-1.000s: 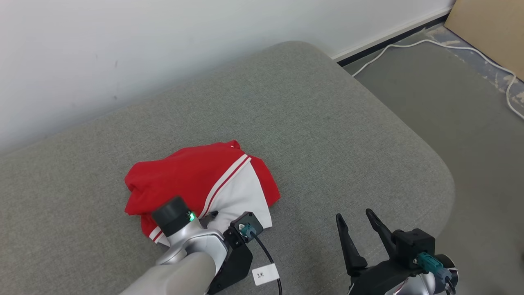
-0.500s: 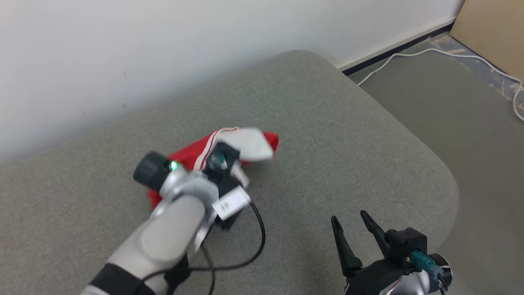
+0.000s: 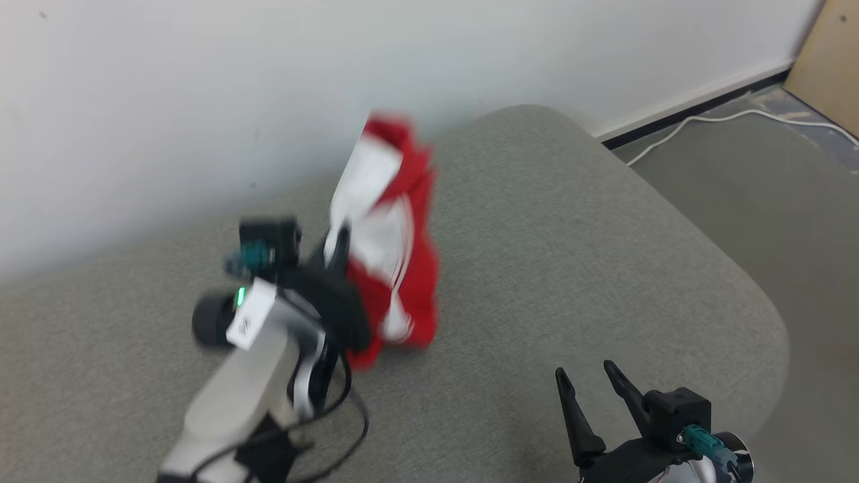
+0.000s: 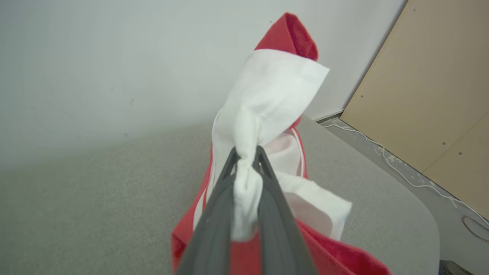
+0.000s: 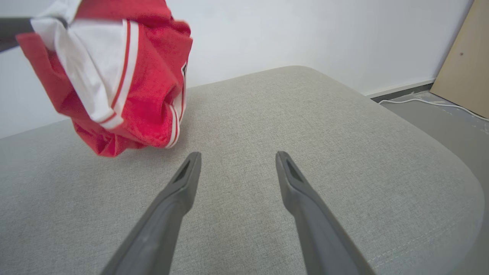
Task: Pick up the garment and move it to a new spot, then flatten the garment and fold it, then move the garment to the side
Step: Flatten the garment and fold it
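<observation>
The garment (image 3: 392, 241) is red with white panels and stripes. It hangs bunched in the air above the grey cushion (image 3: 537, 255), blurred in the head view. My left gripper (image 3: 339, 245) is shut on a white fold of it. In the left wrist view the white cloth (image 4: 263, 110) is pinched between my left gripper's (image 4: 246, 152) two dark fingers. The right wrist view shows the garment (image 5: 122, 80) hanging clear of the cushion at the upper left. My right gripper (image 3: 585, 372) stands open low at the right, and the right wrist view has its fingers (image 5: 183, 179) apart over bare cushion.
A white wall rises behind the cushion. Grey floor lies to the right with a white cable (image 3: 725, 117) along it. A tan board (image 3: 829, 67) leans at the far right. The cushion's rounded right edge (image 3: 772, 315) drops to the floor.
My left gripper closed on the garment and lifted it up off the cushion, swinging it back toward the wall. The head camera shifted. The right gripper stayed open in place.
</observation>
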Robot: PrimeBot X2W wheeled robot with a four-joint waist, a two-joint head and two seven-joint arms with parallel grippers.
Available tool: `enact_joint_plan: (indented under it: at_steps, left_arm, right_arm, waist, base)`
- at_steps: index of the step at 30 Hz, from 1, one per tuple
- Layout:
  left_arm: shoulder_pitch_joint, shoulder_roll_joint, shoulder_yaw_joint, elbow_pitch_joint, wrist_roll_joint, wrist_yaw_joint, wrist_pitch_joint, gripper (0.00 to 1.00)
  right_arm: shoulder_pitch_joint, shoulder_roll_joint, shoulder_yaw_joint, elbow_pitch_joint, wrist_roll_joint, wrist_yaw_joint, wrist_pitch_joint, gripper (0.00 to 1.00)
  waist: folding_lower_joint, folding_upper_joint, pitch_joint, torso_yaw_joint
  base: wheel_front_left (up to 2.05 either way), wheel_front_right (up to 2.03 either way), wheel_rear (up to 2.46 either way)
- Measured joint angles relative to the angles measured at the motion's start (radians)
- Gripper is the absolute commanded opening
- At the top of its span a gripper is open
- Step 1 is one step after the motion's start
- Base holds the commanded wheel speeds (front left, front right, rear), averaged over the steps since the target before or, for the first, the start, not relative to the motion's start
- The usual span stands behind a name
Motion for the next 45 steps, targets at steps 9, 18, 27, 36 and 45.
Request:
enact_joint_plan:
  at_steps: [9, 18, 27, 36, 45]
  left_arm:
    - [0.175, 0.005, 0.074, 0.148, -0.079, 0.009, 0.017, 0.35]
    - [0.175, 0.052, 0.105, 0.185, -0.085, 0.016, -0.013, 1.0]
    - [0.181, 0.057, 0.046, 0.147, -0.045, -0.021, -0.029, 1.0]
    - [0.24, 0.03, -0.008, 0.099, -0.048, -0.081, 0.013, 1.0]
    - [0.245, 0.026, -0.007, 0.059, -0.055, -0.081, 0.024, 1.0]
  right_arm:
    - [0.0, 0.0, 0.006, -0.018, 0.0, 0.0, 0.001, 1.0]
    - [0.0, 0.001, 0.004, -0.017, 0.0, 0.0, 0.008, 1.0]
    - [0.004, 0.001, -0.009, -0.016, 0.0, -0.001, 0.008, 1.0]
    - [0.006, 0.003, 0.005, -0.015, 0.0, -0.001, 0.009, 1.0]
    - [0.004, 0.005, 0.019, -0.012, 0.0, -0.001, 0.015, 1.0]
  waist:
    - [0.0, -0.0001, -0.011, 0.087]
    - [0.0, 0.0, -0.02, 0.16]
    - [0.0, 0.0, -0.038, 0.227]
    - [0.0, 0.0, -0.054, 0.261]
    - [0.0, 0.0, -0.051, 0.234]
  base:
    - [0.0, 0.0, 0.0]
    - [0.0, 0.0, 0.0]
    - [0.0, 0.0, 0.0]
    - [0.0, 0.0, 0.0]
    - [0.0, 0.0, 0.0]
